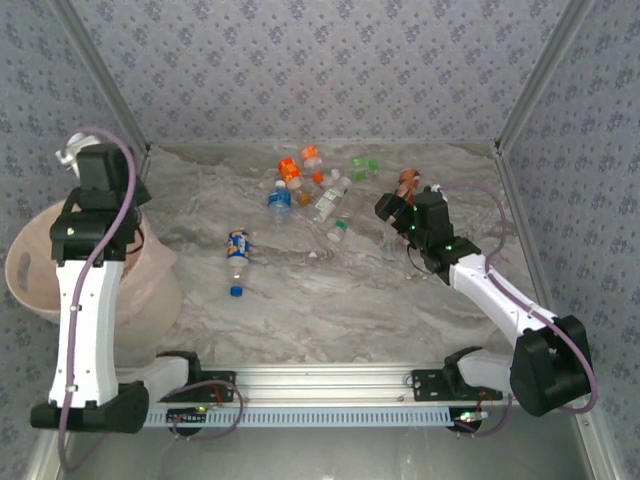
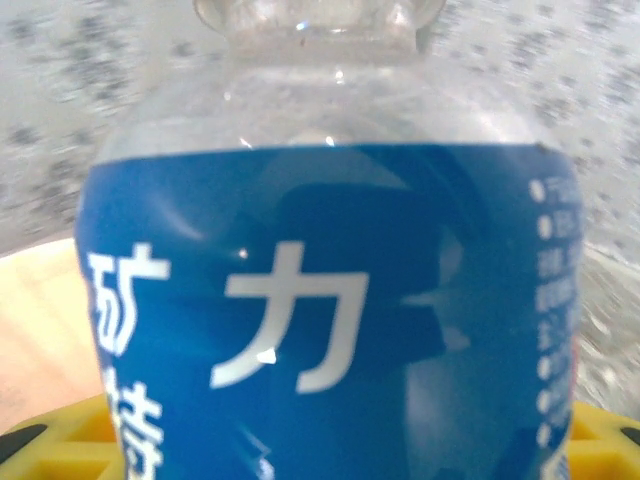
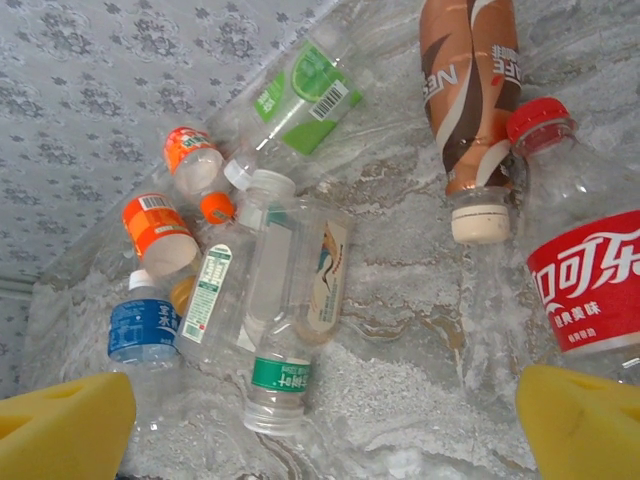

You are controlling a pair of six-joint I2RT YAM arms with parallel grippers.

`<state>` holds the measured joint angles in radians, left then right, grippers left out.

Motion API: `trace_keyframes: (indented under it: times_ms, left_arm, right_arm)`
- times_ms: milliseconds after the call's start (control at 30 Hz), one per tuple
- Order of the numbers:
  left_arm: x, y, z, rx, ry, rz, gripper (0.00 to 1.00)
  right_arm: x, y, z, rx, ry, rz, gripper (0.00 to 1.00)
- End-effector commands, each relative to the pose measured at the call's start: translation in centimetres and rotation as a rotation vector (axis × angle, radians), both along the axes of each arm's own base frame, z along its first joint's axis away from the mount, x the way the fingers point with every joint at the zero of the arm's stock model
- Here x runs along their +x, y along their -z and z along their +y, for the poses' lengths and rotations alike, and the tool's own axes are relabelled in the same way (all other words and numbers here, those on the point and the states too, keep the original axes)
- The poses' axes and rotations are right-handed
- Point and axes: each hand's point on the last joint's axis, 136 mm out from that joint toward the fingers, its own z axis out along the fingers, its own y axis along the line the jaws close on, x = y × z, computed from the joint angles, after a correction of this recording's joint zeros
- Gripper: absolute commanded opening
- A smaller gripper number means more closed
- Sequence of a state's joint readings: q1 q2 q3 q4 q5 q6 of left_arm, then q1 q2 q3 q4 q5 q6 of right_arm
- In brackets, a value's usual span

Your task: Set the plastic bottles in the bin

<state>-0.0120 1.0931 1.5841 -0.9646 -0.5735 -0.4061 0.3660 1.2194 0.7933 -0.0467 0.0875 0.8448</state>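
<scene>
Plastic bottles [image 1: 320,190] lie mostly in a loose pile at the far middle of the table [image 1: 330,310], with orange, blue, green, red and white caps and labels, well apart from the bin [image 1: 30,275]. A lone bottle [image 1: 237,258] with a blue cap lies by itself nearer the middle. The pale pink bin stands at the left edge; the arm above hides part of its inside, so I cannot tell whether any bottles are in it. The left gripper [image 2: 320,450] is clamped on a blue-labelled bottle [image 2: 320,300], its yellow pads [image 2: 45,445] on either side, raised over the bin. The right gripper [image 3: 325,425] hangs over the right side of the pile with jaws wide apart, holding nothing. Judging from this, the task is at an early stage: one bottle looks ready to drop in, and the pile and the lone bottle remain.
</scene>
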Motion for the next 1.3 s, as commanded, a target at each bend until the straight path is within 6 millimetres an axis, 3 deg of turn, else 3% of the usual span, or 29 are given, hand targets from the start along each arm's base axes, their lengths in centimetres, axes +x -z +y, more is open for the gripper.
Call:
trace_keyframes:
  times_ms: [0,133,500,633,700,800,1267]
  left_arm:
    - [-0.8,-0.3,1.4,-0.068,-0.085,-0.080,0.36]
    - [-1.9,1.1,3.8,-0.116,-0.211,-0.095,0.36]
    - [-4.2,4.8,7.0,-0.244,-0.436,-0.199,0.41]
    - [-4.6,6.1,7.5,-0.295,-0.490,-0.191,0.61]
    - [-4.4,6.4,7.5,-0.324,-0.493,-0.180,0.79]
    - [-4.0,6.2,7.3,-0.342,-0.481,-0.173,0.97]
    - [-2.6,4.1,5.3,-0.373,-0.311,-0.181,0.98]
  right_arm:
    - [0.0,0.2,0.2,0.002,-0.012,-0.002,1.00]
    - [-0.2,0.3,0.1,0.002,-0.015,0.003,1.00]
    - [-0.4,0.2,-0.2,-0.012,-0.012,0.003,1.00]
    - [-0.4,0.3,-0.2,-0.011,-0.015,0.004,1.00]
    - [-0.4,0.3,-0.2,-0.011,-0.016,0.003,1.00]
    - [-0.5,0.3,-0.1,-0.011,-0.020,0.005,1.00]
    - [-0.6,0.4,-0.2,-0.015,-0.026,0.012,1.00]
